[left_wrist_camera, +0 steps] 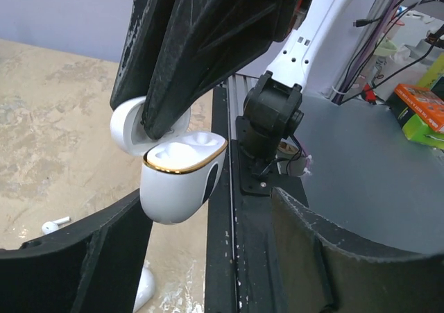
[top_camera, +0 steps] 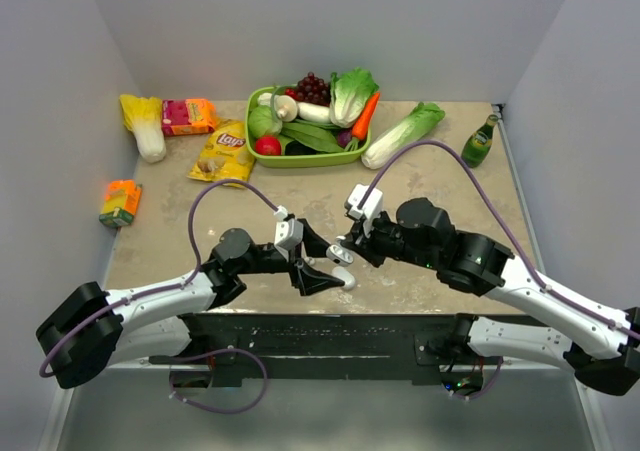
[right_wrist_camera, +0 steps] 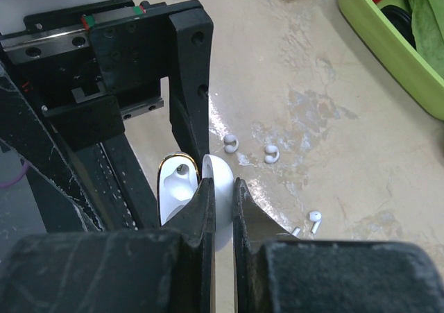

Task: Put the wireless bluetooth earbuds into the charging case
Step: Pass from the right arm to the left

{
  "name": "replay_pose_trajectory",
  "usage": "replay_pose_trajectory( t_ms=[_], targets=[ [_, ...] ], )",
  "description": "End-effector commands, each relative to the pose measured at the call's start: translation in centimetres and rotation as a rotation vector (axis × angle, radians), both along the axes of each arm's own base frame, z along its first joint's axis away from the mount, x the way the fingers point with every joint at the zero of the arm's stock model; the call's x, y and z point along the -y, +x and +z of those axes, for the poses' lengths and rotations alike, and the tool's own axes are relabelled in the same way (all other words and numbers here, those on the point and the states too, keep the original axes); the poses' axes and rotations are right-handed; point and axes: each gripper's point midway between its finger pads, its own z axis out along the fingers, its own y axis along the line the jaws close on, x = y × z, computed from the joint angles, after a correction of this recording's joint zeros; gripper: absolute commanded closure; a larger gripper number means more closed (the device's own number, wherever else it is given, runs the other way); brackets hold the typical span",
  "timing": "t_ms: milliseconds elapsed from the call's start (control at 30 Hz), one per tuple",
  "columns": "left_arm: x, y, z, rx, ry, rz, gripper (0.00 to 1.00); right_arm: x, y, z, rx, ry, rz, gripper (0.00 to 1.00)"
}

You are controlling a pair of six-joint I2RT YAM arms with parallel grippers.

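Note:
The white charging case (left_wrist_camera: 182, 181) hangs open above the table, gold rim up, its wells empty. My right gripper (right_wrist_camera: 223, 188) is shut on its lid (right_wrist_camera: 222, 181); the body (right_wrist_camera: 172, 188) hangs beside the fingers. My left gripper (left_wrist_camera: 208, 212) is open, one finger (left_wrist_camera: 76, 257) just left of the case body and the other finger (left_wrist_camera: 333, 257) well off to the right. In the top view the left gripper (top_camera: 322, 276) and right gripper (top_camera: 346, 249) meet at the case (top_camera: 340, 255). Loose white earbuds (right_wrist_camera: 229, 144) (right_wrist_camera: 270, 153) (right_wrist_camera: 316, 220) lie on the table; one earbud (left_wrist_camera: 52, 225) shows left of the case.
A green basket (top_camera: 300, 159) of vegetables stands at the back, with a chips bag (top_camera: 222, 151) to its left and a green bottle (top_camera: 480, 141) at the right. An orange carton (top_camera: 120, 201) sits at the left edge. A white rounded thing (left_wrist_camera: 142, 289) lies under the left fingers.

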Motion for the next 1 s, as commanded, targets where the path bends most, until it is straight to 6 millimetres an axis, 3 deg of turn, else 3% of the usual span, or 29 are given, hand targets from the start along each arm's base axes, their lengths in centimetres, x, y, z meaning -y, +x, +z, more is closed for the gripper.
replay_pose_trajectory(
  t_ms=[0, 267, 467, 733, 967],
  targets=[
    [0.2, -0.3, 2.5, 0.054, -0.059, -0.031, 0.32, -0.1, -0.1, 0.6, 0.022, 0.024, 0.004, 1.00],
    [0.0, 0.2, 3.1, 0.067, -0.081, 0.005, 0.38, -0.5, -0.2, 0.4, 0.014, 0.031, 0.013, 1.00],
    [0.1, 0.4, 3.3, 0.071, -0.096, 0.009, 0.51, -0.6, -0.1, 0.1, 0.012, 0.028, 0.015, 1.00],
    [0.0, 0.6, 3.2, 0.062, -0.092, 0.018, 0.30, -0.6, -0.2, 0.3, 0.015, 0.036, 0.014, 1.00],
    [0.1, 0.8, 3.2, 0.055, -0.097, 0.024, 0.36, -0.7, -0.1, 0.3, 0.014, 0.040, 0.014, 1.00]
  ],
)
